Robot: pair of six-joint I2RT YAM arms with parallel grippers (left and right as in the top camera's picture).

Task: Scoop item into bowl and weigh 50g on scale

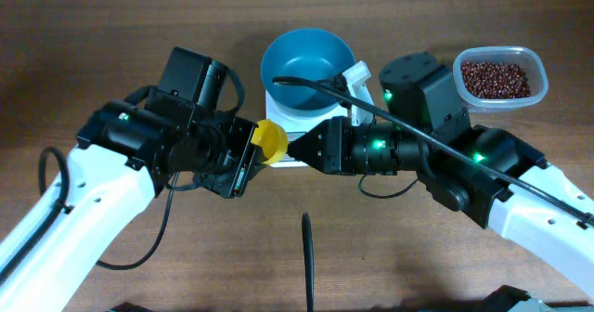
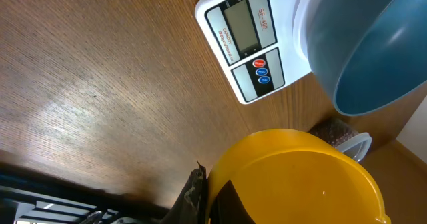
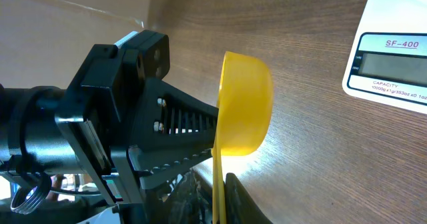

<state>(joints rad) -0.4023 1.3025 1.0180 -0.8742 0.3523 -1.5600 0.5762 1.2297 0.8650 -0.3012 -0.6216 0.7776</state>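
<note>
A yellow scoop (image 1: pixel 270 140) hangs above the table between both grippers. My left gripper (image 1: pixel 249 152) is shut on its cup rim, one finger outside and one inside (image 2: pixel 210 197). My right gripper (image 1: pixel 297 148) is shut on its thin handle (image 3: pixel 223 197). The scoop's cup (image 2: pixel 300 184) looks empty. The teal-blue bowl (image 1: pixel 306 61) sits on the white scale (image 1: pixel 278 110) just behind the scoop, and no beans show in it. The red-brown beans (image 1: pixel 499 78) lie in a clear tub at the back right.
The scale's display and buttons (image 2: pixel 243 41) face the front, beside the bowl (image 2: pixel 380 51). The clear tub (image 1: pixel 536 71) stands behind my right arm. A black cable (image 1: pixel 325 84) crosses over the bowl. A dark rod (image 1: pixel 307 256) lies on the table at the front centre.
</note>
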